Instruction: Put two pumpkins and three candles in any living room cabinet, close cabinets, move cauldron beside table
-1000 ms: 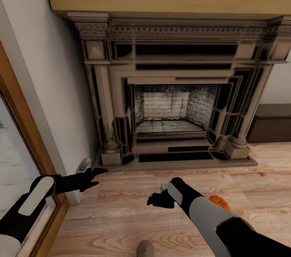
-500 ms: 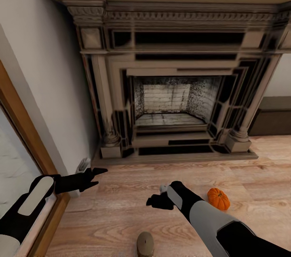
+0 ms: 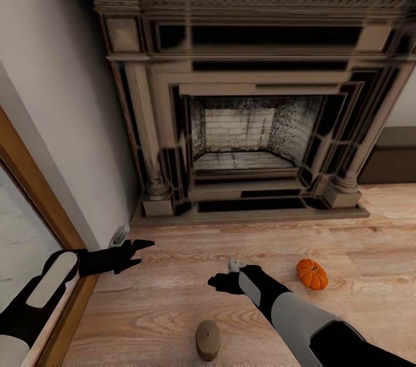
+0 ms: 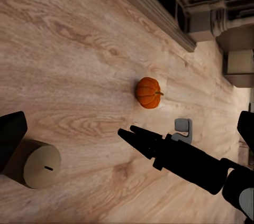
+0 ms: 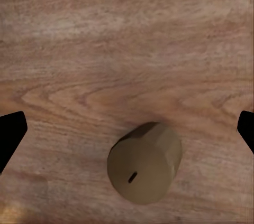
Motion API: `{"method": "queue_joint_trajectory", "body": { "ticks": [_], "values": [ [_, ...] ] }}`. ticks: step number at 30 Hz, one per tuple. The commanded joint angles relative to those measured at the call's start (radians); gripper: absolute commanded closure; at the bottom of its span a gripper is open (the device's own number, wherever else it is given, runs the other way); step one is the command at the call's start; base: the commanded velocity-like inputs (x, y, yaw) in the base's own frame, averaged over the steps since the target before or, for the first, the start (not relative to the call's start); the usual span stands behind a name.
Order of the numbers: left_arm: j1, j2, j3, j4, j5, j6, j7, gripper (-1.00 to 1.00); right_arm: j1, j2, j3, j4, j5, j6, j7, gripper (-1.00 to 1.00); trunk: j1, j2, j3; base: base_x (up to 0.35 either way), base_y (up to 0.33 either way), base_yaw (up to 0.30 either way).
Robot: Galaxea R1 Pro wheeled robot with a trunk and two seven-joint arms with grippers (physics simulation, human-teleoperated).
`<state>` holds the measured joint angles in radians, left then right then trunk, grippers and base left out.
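Candle (image 3: 207, 340): standing upright on the wood floor, nearest the robot, now being brought fully into the head view as the camera tilts down. Right gripper (image 3: 222, 282): being held just beyond the candle, jaws spread, empty. Left gripper (image 3: 137, 253): empty, fingers parted, beyond the candle toward the wall. Pumpkin (image 3: 312, 274): being revealed beyond the candle, before the fireplace (image 3: 242, 124). A pickup is judged imminent.

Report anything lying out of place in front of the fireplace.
Two things sit loose on the wooden floor: a pumpkin beside the right arm, and a candle standing upright nearer the robot. Neither looks damaged or tipped.
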<state>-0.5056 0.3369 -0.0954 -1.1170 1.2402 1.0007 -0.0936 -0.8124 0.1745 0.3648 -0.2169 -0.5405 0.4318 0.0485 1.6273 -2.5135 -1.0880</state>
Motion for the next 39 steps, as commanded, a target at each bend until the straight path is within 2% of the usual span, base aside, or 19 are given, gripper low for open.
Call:
{"method": "queue_joint_trajectory", "body": {
  "ticks": [1,7,17,24,39],
  "values": [
    [-0.001,0.001,-0.001,0.0,-0.008,0.001,-0.01,-1.0,0.006,0.0,0.001,-0.001,0.004,-0.004,0.003,-1.0,0.0,-0.001,-0.005,0.0,0.0,0.0],
    [-0.001,-0.001,-0.001,0.0,-0.008,0.001,-0.01,-1.0,0.015,0.0,0.004,0.0,0.004,-0.029,0.007,-1.0,0.003,-0.002,-0.028,0.0,0.0,0.0],
    [-0.001,-0.004,-0.002,0.0,-0.008,0.001,-0.009,-1.0,0.035,0.0,0.033,-0.003,0.007,-0.067,0.012,-1.0,0.007,-0.004,-0.067,0.0,0.0,0.0],
    [-0.001,-0.005,-0.004,0.0,-0.008,0.001,-0.009,-1.0,0.039,0.0,0.037,-0.005,0.015,-0.088,0.114,-1.0,0.011,-0.006,-0.094,0.0,0.0,0.0],
    [-0.001,-0.007,-0.021,-0.006,-0.008,0.001,-0.009,-1.0,0.039,0.0,0.039,-0.009,0.014,-0.104,0.156,-1.0,0.017,-0.01,-0.152,0.0,0.0,0.0]
  ]
}}
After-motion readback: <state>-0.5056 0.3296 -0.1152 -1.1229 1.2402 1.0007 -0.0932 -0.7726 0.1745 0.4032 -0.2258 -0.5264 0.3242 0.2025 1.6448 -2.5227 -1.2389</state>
